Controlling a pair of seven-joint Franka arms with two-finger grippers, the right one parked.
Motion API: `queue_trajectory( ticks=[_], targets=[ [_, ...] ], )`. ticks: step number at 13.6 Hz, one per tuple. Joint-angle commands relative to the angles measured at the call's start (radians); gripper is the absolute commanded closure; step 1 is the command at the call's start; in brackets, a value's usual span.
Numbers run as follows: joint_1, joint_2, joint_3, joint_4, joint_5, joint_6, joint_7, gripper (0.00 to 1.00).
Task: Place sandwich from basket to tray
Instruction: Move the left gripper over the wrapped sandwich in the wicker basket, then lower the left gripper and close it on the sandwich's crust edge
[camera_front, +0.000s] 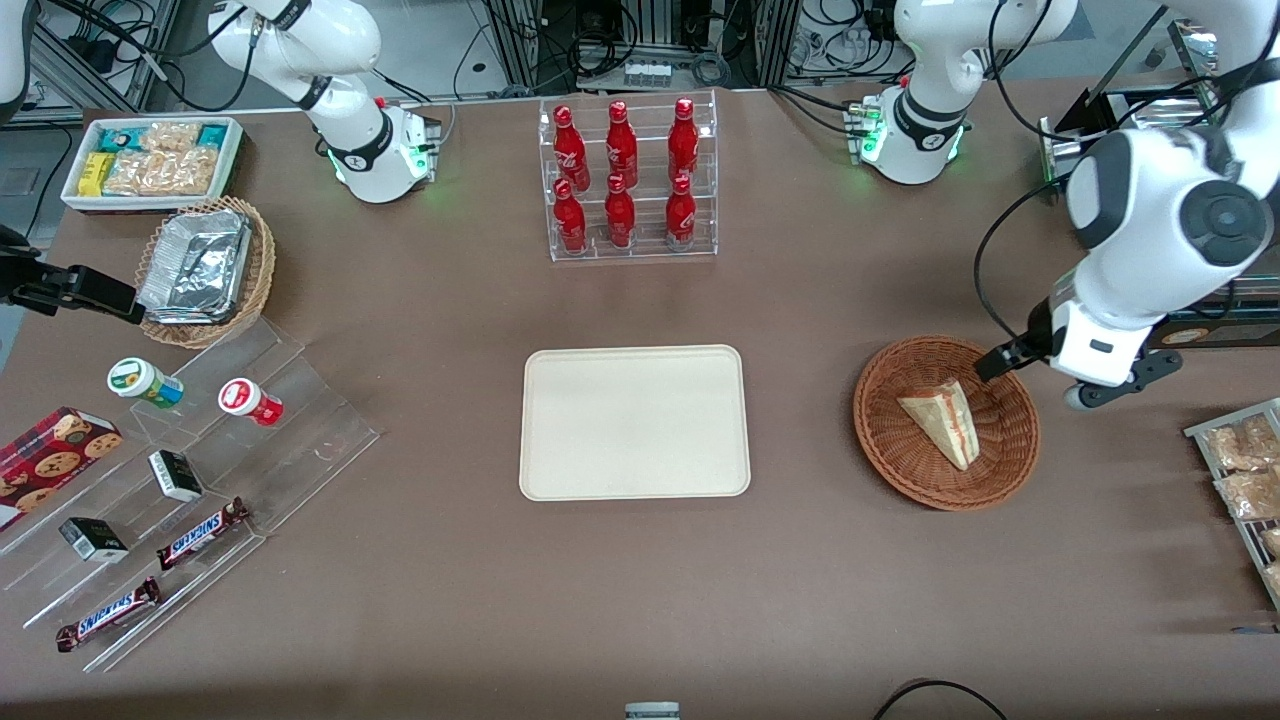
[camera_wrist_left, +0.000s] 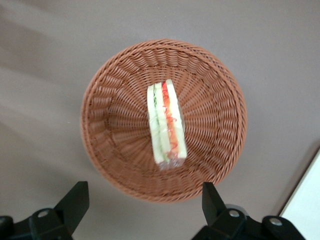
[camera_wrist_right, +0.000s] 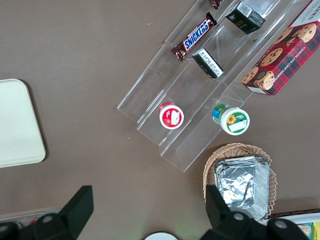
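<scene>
The left arm's pincer is hovering above the reddish-brown wicker basket, fingers spread wide, nothing between it and the wedge sandwich lying inside. Bare brown tabletop is separating the basket from the cream tray. The rack of red bottles is standing farther from the front camera, well apart from the tray.

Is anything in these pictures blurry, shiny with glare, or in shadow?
Front view: even light, with glare on the foil trays and a soft shadow inside the basket. Left wrist view: the sandwich is sharp in its glinting wrap, while the open gripper, above the basket's rim, is dark and slightly soft. Right wrist view: the clear stand reflects light.
</scene>
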Motion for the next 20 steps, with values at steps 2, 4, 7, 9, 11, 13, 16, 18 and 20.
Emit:
queue_trajectory(
  ticks=[2, 4, 7, 9, 11, 13, 16, 18, 20],
  targets=[
    [-0.009, 0.044, -0.036, -0.092, 0.011, 0.179, -0.133, 0.00],
    [-0.020, 0.083, -0.038, -0.092, 0.011, 0.207, -0.133, 0.00],
    [-0.028, 0.138, -0.036, -0.092, 0.037, 0.233, -0.133, 0.00],
    [-0.028, 0.173, -0.036, -0.092, 0.091, 0.239, -0.136, 0.00],
    [-0.026, 0.199, -0.035, -0.094, 0.094, 0.267, -0.136, 0.00],
    [-0.025, 0.210, -0.033, -0.094, 0.094, 0.268, -0.138, 0.11],
    [-0.023, 0.210, -0.029, -0.103, 0.094, 0.268, -0.154, 1.00],
    [-0.023, 0.210, -0.029, -0.103, 0.097, 0.268, -0.150, 1.00],
    [-0.022, 0.206, -0.029, -0.102, 0.106, 0.259, -0.145, 1.00]
  ],
)
